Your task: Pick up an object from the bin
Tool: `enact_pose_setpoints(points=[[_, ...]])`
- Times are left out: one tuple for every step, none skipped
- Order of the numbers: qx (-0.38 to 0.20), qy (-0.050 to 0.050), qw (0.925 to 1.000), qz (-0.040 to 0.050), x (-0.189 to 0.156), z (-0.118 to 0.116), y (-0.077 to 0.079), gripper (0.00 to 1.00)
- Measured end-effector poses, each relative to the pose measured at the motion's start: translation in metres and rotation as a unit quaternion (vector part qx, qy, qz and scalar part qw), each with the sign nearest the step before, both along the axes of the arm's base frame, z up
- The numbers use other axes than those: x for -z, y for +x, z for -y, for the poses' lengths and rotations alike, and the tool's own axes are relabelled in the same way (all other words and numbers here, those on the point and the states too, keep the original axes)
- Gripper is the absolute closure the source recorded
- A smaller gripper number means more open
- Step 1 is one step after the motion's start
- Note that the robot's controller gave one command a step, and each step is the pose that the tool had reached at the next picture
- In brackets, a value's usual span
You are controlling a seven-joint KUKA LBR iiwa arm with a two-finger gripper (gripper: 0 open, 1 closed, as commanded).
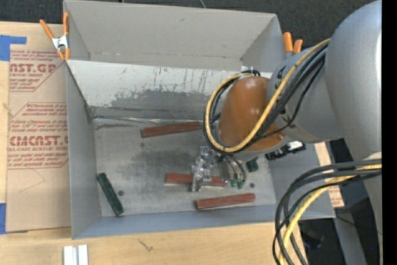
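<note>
Camera view: grey metal bin (80, 152) with sloped walls and a scuffed floor, a few loose things on it. The arm comes in over the right rim, with a rounded orange cover (245, 112) on the wrist and yellow and black cables (273, 101) looped round that cover. The metal gripper (202, 175) is down low at the bin floor, right of centre and toward the near edge. It sits right on the task thing, a short reddish-brown flat stick (177, 179) that lies flat on the floor, roughly parallel to the near edge, its left end poking out clear of the gripper. Released, clenched or grasping: cannot tell, since the metal parts overlap the stick there. A second reddish-brown flat stick (224, 200) lies just beside it, closer to the near edge toward the near right corner, slightly tilted and apart from the gripper. A longer reddish-brown flat stick (170, 130) lies at the foot of the far wall, mid-bin, well apart from the gripper. A dark green flat bar (110, 194) lies angled in the near left corner, well apart from everything else. Small green bits (238, 182) sit at the gripper's right side; cannot tell whether they are robot parts or loose things.
</note>
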State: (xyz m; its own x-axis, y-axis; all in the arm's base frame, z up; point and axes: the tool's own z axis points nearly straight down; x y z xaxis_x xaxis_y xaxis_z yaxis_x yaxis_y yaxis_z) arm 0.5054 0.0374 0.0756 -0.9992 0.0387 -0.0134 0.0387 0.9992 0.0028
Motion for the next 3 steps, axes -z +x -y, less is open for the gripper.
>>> enact_pose_setpoints(points=[[-0.010,-0.001,0.9999,-0.0063,-0.122,-0.012,-0.003,1.00],[-0.010,-0.001,0.9999,-0.0064,-0.122,-0.012,-0.003,1.00],[0.041,-0.001,0.9991,-0.0106,-0.142,-0.014,-0.001,1.00]])
